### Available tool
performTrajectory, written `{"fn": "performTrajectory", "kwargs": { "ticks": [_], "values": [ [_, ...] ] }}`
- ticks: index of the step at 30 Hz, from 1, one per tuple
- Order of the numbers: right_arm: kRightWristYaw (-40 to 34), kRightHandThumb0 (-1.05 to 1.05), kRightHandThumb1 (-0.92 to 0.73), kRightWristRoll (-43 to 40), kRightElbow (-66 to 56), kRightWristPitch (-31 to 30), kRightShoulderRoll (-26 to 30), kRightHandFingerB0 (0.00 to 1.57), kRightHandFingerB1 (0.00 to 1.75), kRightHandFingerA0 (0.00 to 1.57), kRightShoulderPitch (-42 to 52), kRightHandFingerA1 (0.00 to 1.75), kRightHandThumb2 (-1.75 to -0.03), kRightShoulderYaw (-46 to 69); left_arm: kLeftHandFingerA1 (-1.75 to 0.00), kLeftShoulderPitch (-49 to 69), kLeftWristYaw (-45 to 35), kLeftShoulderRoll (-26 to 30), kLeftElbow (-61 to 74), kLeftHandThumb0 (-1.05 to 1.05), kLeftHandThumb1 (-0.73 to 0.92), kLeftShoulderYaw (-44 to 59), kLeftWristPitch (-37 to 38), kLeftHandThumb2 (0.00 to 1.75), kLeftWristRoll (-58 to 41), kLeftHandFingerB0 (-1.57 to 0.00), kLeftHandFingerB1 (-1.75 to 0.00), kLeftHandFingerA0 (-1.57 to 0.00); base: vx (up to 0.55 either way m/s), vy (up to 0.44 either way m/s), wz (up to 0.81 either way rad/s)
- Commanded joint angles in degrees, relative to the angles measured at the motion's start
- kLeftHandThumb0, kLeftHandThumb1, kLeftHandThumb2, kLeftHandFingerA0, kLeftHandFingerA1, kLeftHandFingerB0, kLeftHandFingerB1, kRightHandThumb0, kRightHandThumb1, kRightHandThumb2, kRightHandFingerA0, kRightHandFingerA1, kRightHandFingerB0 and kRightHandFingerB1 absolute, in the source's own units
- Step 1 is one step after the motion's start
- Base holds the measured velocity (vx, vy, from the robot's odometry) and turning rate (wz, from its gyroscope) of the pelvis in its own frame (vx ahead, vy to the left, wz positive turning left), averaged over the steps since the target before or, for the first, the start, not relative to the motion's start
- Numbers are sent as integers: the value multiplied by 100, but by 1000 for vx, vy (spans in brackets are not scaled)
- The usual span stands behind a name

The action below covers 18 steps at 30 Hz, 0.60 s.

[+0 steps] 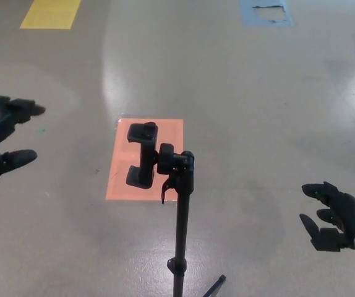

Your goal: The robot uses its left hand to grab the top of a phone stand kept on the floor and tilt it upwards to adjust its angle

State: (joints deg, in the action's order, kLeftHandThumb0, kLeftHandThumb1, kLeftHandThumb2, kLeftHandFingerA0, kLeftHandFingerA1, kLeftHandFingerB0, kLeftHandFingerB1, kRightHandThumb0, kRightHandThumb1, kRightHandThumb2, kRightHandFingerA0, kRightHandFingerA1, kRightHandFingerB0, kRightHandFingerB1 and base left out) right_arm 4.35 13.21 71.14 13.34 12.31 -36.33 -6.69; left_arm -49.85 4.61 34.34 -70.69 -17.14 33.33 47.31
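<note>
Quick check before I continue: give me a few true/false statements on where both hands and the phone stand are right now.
1. The left hand grips the phone stand. False: it is open at the picture's left edge, well apart from the stand.
2. The stand's clamp holds no phone. True.
3. The right hand is open, low on the right. True.
4. The stand lies flat on the floor. False: its pole stands upright.
5. An orange rectangle on the floor shows behind the clamp. True.
</note>
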Motion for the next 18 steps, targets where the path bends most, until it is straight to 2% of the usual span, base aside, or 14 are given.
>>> {"fn": "performTrajectory", "kwargs": {
  "ticks": [1, 2, 3, 6, 7, 8, 9, 10, 11, 13, 14, 17, 18],
  "values": [
    [136, -66, -90, -16, 32, -13, 118, 19, 29, 26, -38, 33, -67, 37, -40, 1027, -802, -491, -520, -92, 81, 1777, -707, 111, -2300, -67, -56, -15, 0, 0, 0],
    [136, -66, -90, -16, 32, -13, 118, 19, 29, 26, -38, 33, -67, 37, -40, 1027, -802, -491, -520, -92, 81, 1777, -707, 111, -2300, -67, -56, -15, 0, 0, 0],
    [147, -65, -92, -4, 32, -29, 133, 24, 30, 28, -50, 33, -68, 25, -37, 1162, -762, -530, -570, -97, 85, 2014, -792, 83, -2432, -85, -51, -40, 0, 0, 0],
    [133, -66, -92, 37, 54, -71, 150, 26, 31, 31, -79, 34, -69, -7, -38, 1332, -598, -561, -616, -96, 86, 2250, -913, 86, -2463, -90, -57, -38, 0, 0, 0],
    [93, -66, -92, 52, 52, -80, 145, 27, 32, 33, -72, 35, -69, -18, -35, 1427, -685, -586, -664, -93, 91, 2472, -1080, 77, -2625, -90, -54, -37, 0, 0, 0],
    [82, -66, -92, 55, 51, -81, 144, 27, 32, 33, -69, 35, -69, -21, -35, 1452, -718, -595, -674, -93, 91, 2544, -1125, 77, -2664, -90, -54, -37, 0, 0, 0],
    [82, -64, -92, 18, 46, -64, 141, 27, 32, 32, -52, 35, -69, 11, -34, 1539, -874, -576, -709, -87, 92, 2662, -1249, 75, -2699, -64, -41, -38, 0, 0, 0],
    [84, -64, -92, 7, 45, -59, 140, 27, 32, 32, -48, 35, -69, 21, -34, 1562, -917, -571, -715, -87, 92, 2696, -1278, 75, -2697, -64, -41, -38, 0, 0, 0],
    [79, -64, -92, -11, 45, -53, 145, 26, 32, 31, -56, 34, -69, 38, -35, 1606, -1049, -581, -730, -87, 92, 2846, -1341, 69, -2783, -48, -35, -47, 0, 0, 0],
    [72, -64, -92, -27, 46, -48, 150, 26, 32, 31, -69, 34, -69, 55, -35, 1647, -1190, -596, -744, -87, 92, 3017, -1401, 69, -2887, -48, -35, -47, 0, 0, 0],
    [67, -67, -92, -31, 51, -76, 154, 23, 30, 29, -104, 34, -69, 63, -32, 1690, -1277, -554, -764, -85, 92, 3004, -1460, 73, -2829, -24, -30, -28, 0, 0, 0],
    [60, -67, -92, -50, 71, -138, 159, 23, 30, 29, -191, 34, -69, 88, -31, 1751, -1484, -449, -785, -85, 92, 2958, -1563, 73, -2600, -22, -29, -25, 0, 0, 0],
    [61, -67, -92, -68, 85, -173, 162, 23, 30, 28, -230, 34, -69, 109, -48, 1744, -1591, -418, -794, -36, 50, 2978, -1618, 109, -2595, 0, -46, 0, 0, 0, 0]
  ]
}}
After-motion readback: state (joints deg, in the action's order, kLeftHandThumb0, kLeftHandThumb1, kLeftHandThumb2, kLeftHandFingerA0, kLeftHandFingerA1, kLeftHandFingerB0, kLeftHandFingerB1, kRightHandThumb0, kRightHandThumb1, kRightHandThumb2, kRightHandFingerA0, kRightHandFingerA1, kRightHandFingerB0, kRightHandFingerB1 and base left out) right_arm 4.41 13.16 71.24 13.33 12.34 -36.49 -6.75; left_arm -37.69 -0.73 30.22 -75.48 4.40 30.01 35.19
